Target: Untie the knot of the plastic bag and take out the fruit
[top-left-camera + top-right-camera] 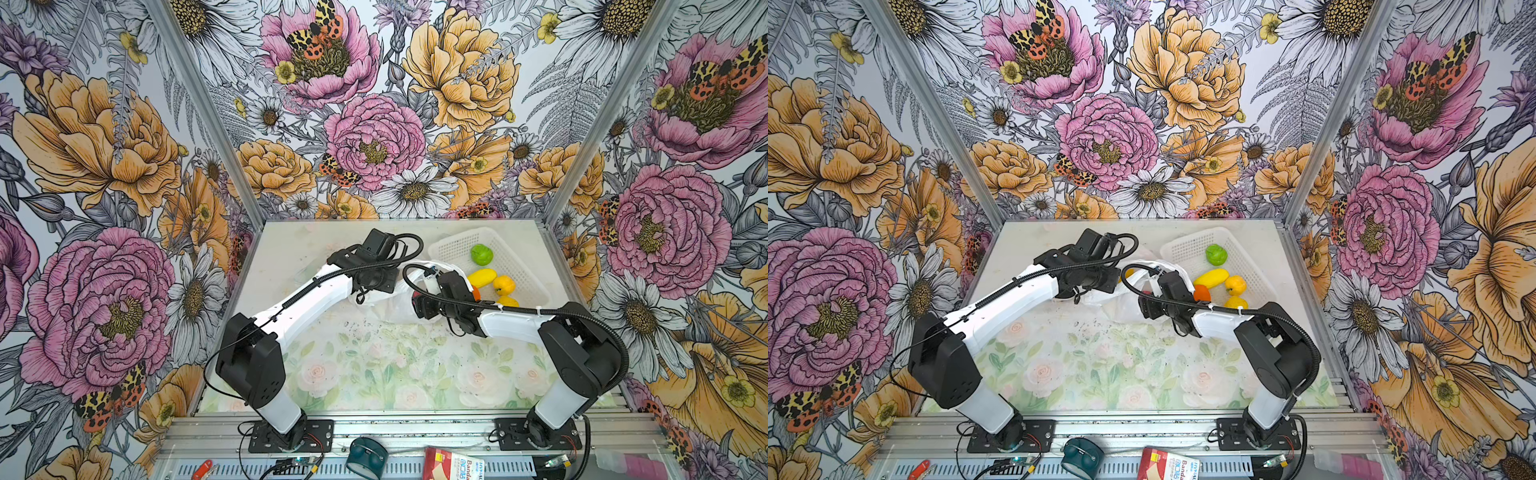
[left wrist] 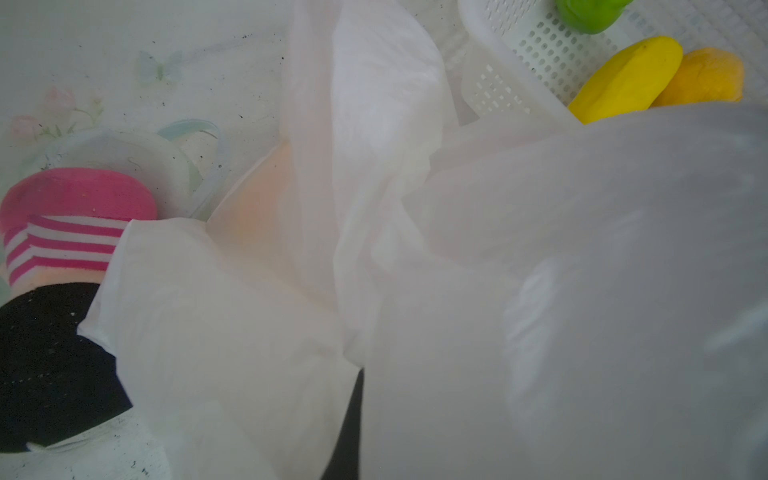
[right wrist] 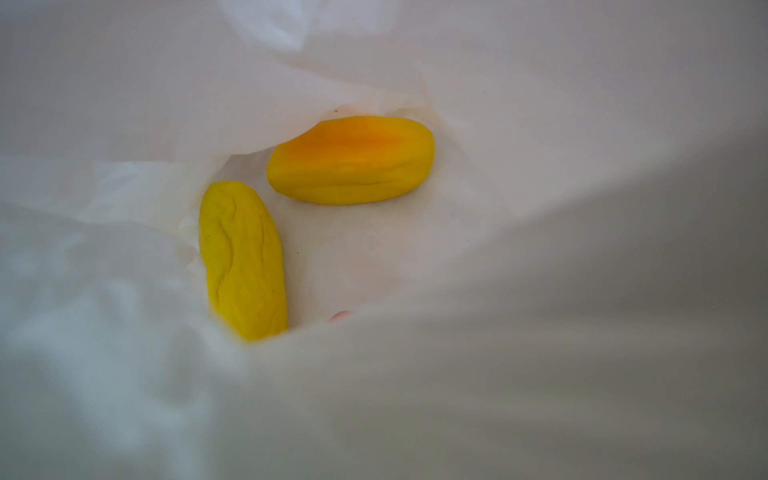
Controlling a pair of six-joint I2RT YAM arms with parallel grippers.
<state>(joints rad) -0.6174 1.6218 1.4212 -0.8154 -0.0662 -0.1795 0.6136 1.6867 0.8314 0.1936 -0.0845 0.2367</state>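
White plastic bag point(image 1: 388, 306) by basket point(image 1: 455, 248) veils left jaws, pressed together; right jaws unclear.

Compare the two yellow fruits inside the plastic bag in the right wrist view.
The blushed fruit carries an orange patch; the plain fruit is lemon yellow all over. A fold of the plastic bag overlaps the blushed fruit's long edge; another fold hides one end of the plain fruit. The plain fruit shows long wavy creases; the blushed fruit looks smoother. Both are elongated, yellow and inside the bag.
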